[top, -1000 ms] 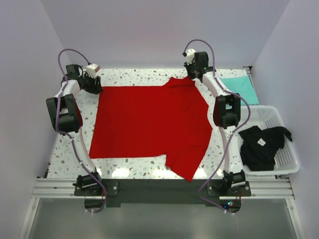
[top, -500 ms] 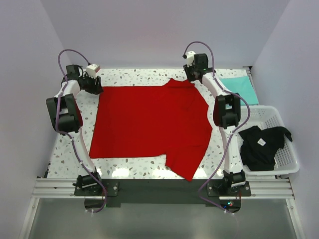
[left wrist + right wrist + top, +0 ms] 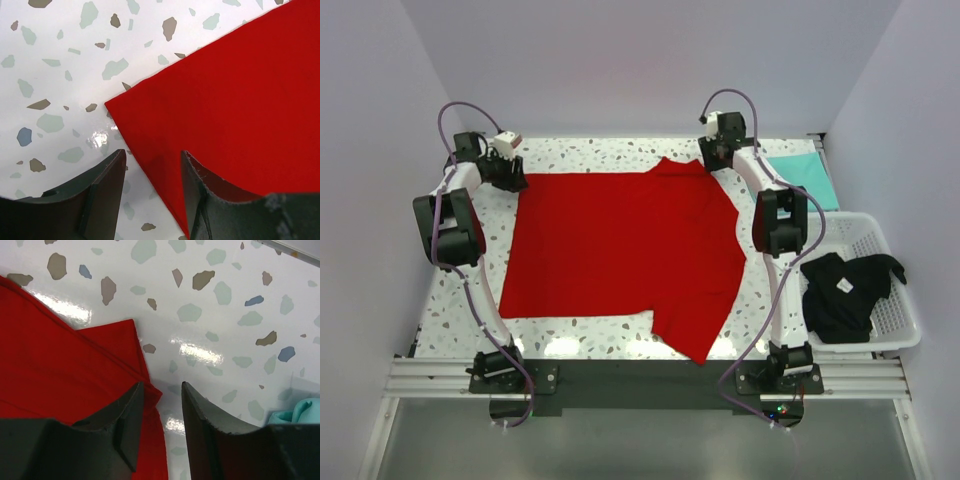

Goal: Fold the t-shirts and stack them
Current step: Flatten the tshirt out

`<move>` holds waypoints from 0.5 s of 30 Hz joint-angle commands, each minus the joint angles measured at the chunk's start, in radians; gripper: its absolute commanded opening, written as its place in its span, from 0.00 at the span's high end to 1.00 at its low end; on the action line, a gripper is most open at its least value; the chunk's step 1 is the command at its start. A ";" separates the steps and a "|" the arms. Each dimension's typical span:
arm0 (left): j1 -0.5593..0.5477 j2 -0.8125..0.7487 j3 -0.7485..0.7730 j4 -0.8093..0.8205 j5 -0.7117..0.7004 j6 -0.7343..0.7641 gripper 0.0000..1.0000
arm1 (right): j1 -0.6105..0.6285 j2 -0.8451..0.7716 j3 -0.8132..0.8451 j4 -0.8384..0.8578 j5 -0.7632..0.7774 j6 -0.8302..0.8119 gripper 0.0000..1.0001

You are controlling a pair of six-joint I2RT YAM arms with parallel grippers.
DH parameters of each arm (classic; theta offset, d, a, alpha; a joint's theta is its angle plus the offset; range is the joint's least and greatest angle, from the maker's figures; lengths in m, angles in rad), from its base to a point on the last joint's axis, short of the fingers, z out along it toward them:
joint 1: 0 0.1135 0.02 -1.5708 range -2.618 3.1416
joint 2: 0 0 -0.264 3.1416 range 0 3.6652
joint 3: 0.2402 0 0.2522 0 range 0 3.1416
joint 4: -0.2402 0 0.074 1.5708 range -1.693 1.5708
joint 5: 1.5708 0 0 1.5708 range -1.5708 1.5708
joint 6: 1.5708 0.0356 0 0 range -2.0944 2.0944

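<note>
The red t-shirt (image 3: 620, 240) lies spread flat across the middle of the table, one sleeve pointing toward the near edge. My left gripper (image 3: 510, 172) hovers at its far left corner. In the left wrist view that gripper (image 3: 153, 152) is open, with the flat red corner (image 3: 225, 100) lying under the gap. My right gripper (image 3: 718, 155) is at the shirt's far right sleeve. Seen from the right wrist, this gripper (image 3: 162, 385) is open above the red hem (image 3: 60, 370) and holds nothing. A folded mint-teal t-shirt (image 3: 805, 180) rests at the far right. The black t-shirt (image 3: 845, 290) is crumpled in the basket.
The white lattice basket (image 3: 895, 330) stands on the table's right side. A bit of the teal cloth (image 3: 305, 412) shows at the right wrist view's lower right. Bare speckled tabletop (image 3: 470, 320) borders the red shirt on the left and along the far edge.
My right gripper has opened and let go of the red sleeve edge, drawing slightly back and to the right. The left arm and the shirt body have stayed put.
</note>
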 commanded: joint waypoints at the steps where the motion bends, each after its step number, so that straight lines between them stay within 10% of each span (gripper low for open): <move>1: 0.003 -0.039 -0.003 0.039 0.024 -0.005 0.47 | -0.004 -0.036 0.000 -0.038 0.006 0.036 0.61; 15: 0.003 -0.042 -0.004 0.035 0.028 -0.005 0.47 | -0.024 -0.008 0.056 -0.096 -0.074 0.113 0.76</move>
